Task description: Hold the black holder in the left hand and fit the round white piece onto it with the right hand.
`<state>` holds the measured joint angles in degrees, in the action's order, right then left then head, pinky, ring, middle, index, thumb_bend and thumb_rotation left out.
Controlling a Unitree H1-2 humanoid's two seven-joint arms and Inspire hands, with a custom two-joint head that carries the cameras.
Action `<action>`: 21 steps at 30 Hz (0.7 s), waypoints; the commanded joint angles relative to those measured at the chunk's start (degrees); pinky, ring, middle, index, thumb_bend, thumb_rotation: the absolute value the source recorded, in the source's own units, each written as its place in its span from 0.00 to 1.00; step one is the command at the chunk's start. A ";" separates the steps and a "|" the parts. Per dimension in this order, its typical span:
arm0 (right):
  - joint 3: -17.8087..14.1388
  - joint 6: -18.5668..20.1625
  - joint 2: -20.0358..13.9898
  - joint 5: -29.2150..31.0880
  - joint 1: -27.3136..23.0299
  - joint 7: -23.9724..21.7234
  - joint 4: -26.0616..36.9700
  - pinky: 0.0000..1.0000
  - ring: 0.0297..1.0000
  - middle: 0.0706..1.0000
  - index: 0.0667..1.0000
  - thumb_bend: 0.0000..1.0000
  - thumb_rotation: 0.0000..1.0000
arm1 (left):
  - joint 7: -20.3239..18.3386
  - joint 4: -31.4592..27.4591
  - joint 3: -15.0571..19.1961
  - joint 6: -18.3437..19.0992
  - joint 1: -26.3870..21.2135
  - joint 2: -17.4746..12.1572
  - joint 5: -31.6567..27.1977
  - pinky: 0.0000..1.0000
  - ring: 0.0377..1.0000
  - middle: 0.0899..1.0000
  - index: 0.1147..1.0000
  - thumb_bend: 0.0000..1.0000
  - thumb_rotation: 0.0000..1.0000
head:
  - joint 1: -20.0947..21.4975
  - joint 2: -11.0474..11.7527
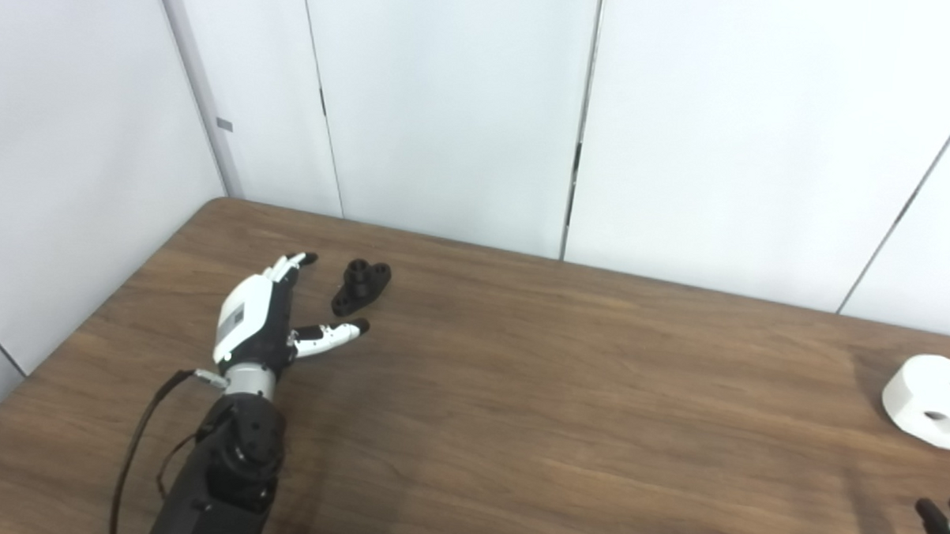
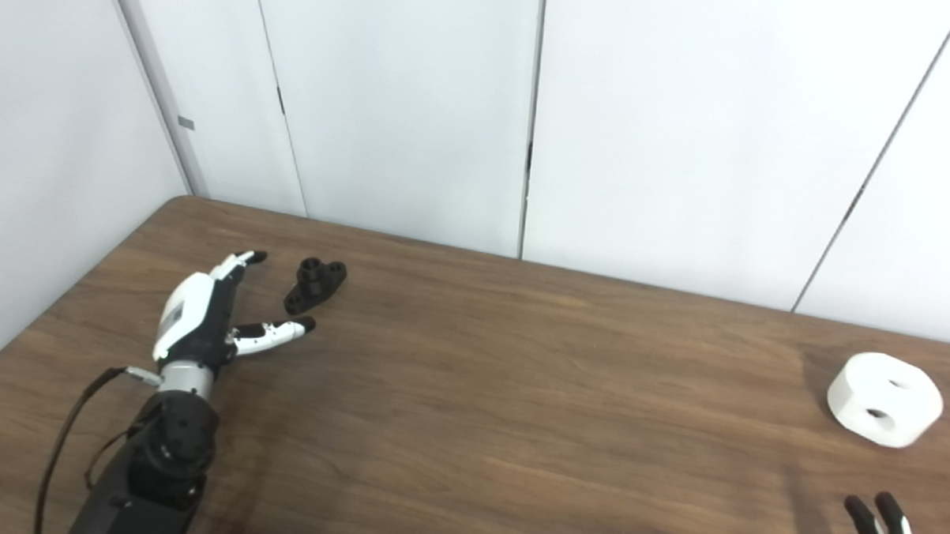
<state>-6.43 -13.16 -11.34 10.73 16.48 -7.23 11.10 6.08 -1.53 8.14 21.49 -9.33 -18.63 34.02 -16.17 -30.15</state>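
On the far left of the brown wood-grain tabletop (image 1: 518, 395), the black holder (image 1: 360, 287) lies flat, untouched. Just beside it the left hand (image 1: 264, 319) is spread wide, fingers (image 1: 292, 265) reaching past the holder's left side and the thumb pointing beneath it, grasping nothing. Well apart, near the right edge, sits the round white piece (image 2: 884, 399), its holes facing up and forward. Only the dark fingertips of the right hand (image 2: 877, 530) poke up at the bottom corner; whether it is released or clenched I cannot tell. No writing is readable anywhere.
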 commanded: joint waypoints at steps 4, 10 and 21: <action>0.71 1.56 0.95 0.35 1.96 -0.38 -2.14 1.00 1.00 0.95 1.00 0.58 1.00 | 2.60 3.36 -0.80 3.06 -6.31 -1.94 2.51 0.98 0.97 0.94 0.85 0.96 0.35 | -0.01 -0.15; 0.77 1.69 1.19 0.27 2.05 -0.32 -1.79 1.00 1.00 0.95 1.00 0.58 1.00 | 3.96 8.57 -2.53 4.80 -9.24 -2.61 4.22 1.00 0.95 0.92 0.82 0.94 0.33 | -0.23 -0.52; 0.90 0.90 1.44 -0.35 2.21 -0.38 -1.91 1.00 1.00 0.94 1.00 0.61 1.00 | 6.45 15.61 -5.17 4.52 -11.87 -3.65 4.83 0.99 0.95 0.91 0.80 0.92 0.34 | 0.36 -0.64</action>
<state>-6.43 -11.86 -11.23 10.17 16.86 -7.20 11.72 10.84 13.76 3.26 26.42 -17.59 -20.03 37.86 -15.73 -30.76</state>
